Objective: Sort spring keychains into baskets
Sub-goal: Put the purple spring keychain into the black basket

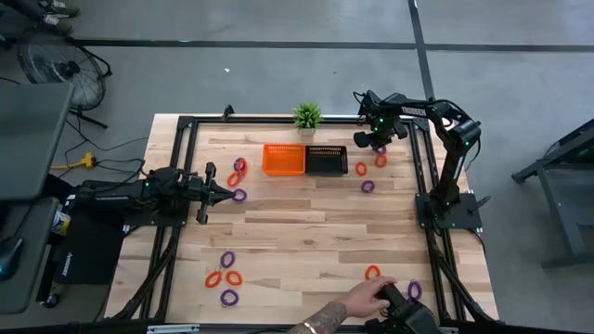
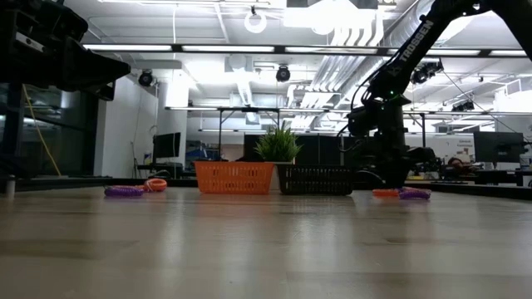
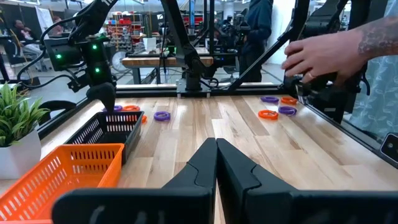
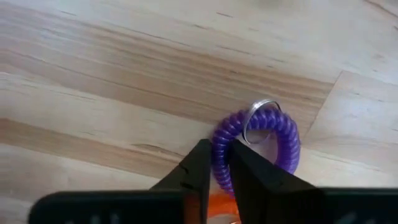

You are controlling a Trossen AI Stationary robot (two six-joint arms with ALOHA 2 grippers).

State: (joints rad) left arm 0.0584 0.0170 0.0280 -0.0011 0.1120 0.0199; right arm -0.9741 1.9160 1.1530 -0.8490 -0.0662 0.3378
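My right gripper points down at the table's far right, just right of the black basket, and is shut on a purple spring keychain that carries a metal ring. An orange keychain lies right beside it. The orange basket stands against the black one's left side. My left gripper waits shut and level at the table's left. More purple and orange keychains lie flat on the wood by the left gripper, at the near left and right of the baskets. My right gripper pinches one side of the purple coil between its two fingers, which come from above and point down. The fingers lie across the coil's strand, one inside the loop and one outside. The keychain lies flat on the table.
A small green potted plant stands behind the baskets at the far edge. A person's hand reaches over the near right edge by a dark device, close to an orange and a purple keychain. Bare wood lies mid-table.
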